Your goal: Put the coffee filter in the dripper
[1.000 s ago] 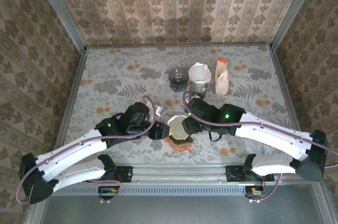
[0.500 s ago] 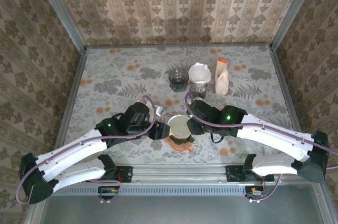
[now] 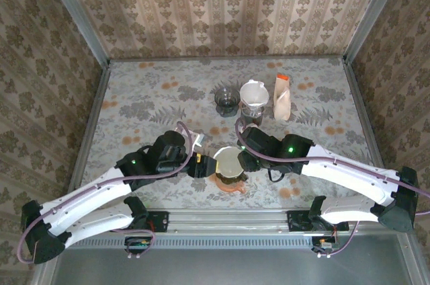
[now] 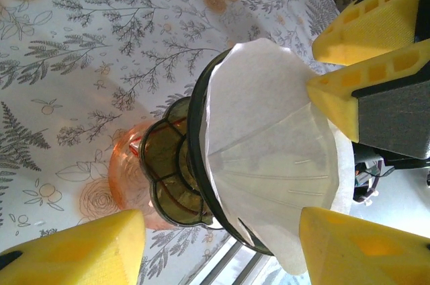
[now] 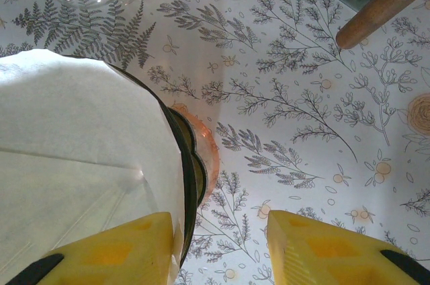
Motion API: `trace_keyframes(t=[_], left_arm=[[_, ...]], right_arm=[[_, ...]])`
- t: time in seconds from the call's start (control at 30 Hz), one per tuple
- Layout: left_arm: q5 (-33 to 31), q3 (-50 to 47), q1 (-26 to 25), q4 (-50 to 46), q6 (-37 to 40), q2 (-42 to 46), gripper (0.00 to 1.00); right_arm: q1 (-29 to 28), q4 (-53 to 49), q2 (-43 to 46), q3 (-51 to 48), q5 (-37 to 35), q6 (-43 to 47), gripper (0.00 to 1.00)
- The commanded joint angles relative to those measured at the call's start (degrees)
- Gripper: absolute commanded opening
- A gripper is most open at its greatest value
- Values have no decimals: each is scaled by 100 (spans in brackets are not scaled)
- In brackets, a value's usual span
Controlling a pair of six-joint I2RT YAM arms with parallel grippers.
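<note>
Two grippers flanked dripper (image 4: 171,181) at middle of table's (image 3: 148,97) near edge. Left gripper (image 4: 222,231): jaws wide apart, straddling dripper, holding nothing. Right gripper (image 5: 218,231): jaws partly apart across rim, one finger over paper, other outside; no clamp evident. Coffee filter (image 4: 262,137) sat opened inside dripper, one edge overhanging rim. Orange base (image 4: 124,181) lay beneath. Hazard: finger pulling away could drag paper out; sideways contact could tip dripper off base. Glass cup (image 3: 227,99), carafe (image 3: 253,97), filter bag (image 3: 283,97) stood toward far edge.
</note>
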State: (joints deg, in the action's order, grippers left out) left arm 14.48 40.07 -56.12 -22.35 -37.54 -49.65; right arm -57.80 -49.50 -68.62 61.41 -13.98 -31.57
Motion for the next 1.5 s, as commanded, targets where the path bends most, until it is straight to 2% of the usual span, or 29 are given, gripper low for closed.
trace_keyframes(t=[0.0, 0.23, 0.4, 0.7, 1.13, 1.47], left_arm=[[18, -43, 58, 177, -25, -74, 65], [42, -96, 75, 65, -60, -168, 50], [64, -123, 76, 55, -85, -164, 48], [29, -88, 82, 46, -96, -91, 60], [-57, 5, 89, -24, -109, 60, 66], [-155, 266, 92, -246, -30, 229, 68]], right_arm=[[4, -69, 32, -76, -61, -68, 43], [6, -60, 38, -90, -61, -113, 44], [6, -69, 51, -111, -61, -128, 44], [6, -52, 77, -37, -101, -125, 53], [6, -67, 191, 133, -188, -77, 67], [6, -248, 313, 432, -322, 19, 69]])
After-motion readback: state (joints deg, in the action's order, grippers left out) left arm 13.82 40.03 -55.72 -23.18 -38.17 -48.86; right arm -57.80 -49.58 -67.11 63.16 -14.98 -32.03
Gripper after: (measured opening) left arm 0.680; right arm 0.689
